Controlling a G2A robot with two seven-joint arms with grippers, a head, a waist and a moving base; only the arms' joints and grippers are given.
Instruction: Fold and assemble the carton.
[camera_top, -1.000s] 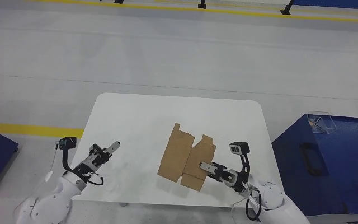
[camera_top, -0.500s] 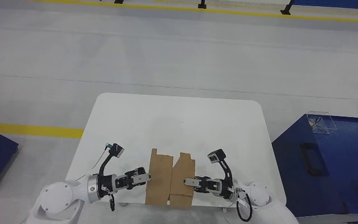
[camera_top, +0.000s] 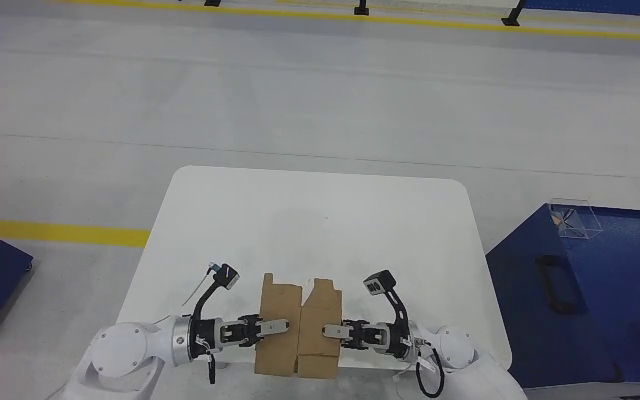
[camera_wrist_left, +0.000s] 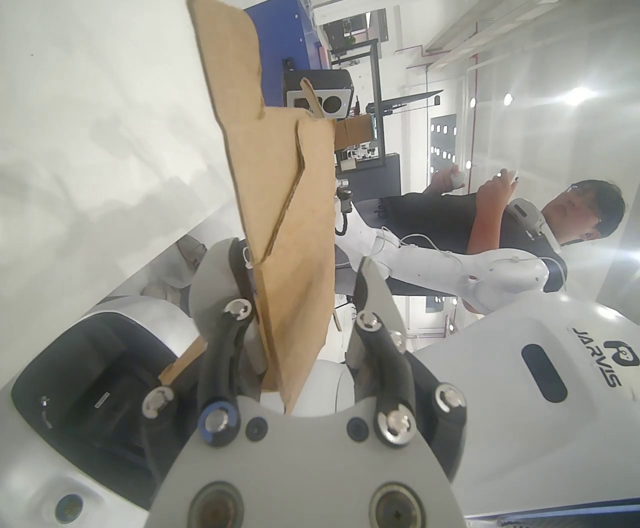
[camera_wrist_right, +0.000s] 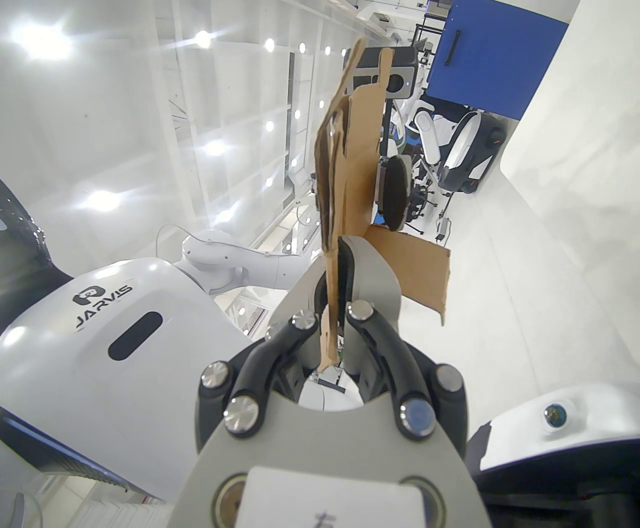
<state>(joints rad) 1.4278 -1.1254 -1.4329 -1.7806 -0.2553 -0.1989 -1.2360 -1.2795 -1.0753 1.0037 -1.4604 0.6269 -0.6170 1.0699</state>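
A flattened brown carton (camera_top: 297, 322) hangs over the near edge of the white table (camera_top: 300, 215), held by my right gripper only. My right gripper (camera_top: 331, 329) is at the carton's right edge; in the right wrist view the right gripper (camera_wrist_right: 332, 267) is shut on the thin cardboard edge (camera_wrist_right: 350, 165). My left gripper (camera_top: 274, 326) is at the carton's left edge. In the left wrist view the left gripper (camera_wrist_left: 300, 272) is open, its fingers (camera_wrist_left: 372, 290) spread wide, and the carton (camera_wrist_left: 290, 200) passes between them, close to one finger and apart from the other.
A blue cabinet (camera_top: 585, 295) stands right of the table with a clear plastic box (camera_top: 572, 216) on top. The table's far half (camera_top: 320, 200) is bare white surface. Grey floor with yellow lines (camera_top: 70, 232) lies around it.
The carton has been pulled from the table's middle right to the near edge and turned square. The left arm has swung in to its left edge; the right arm moved left with it.
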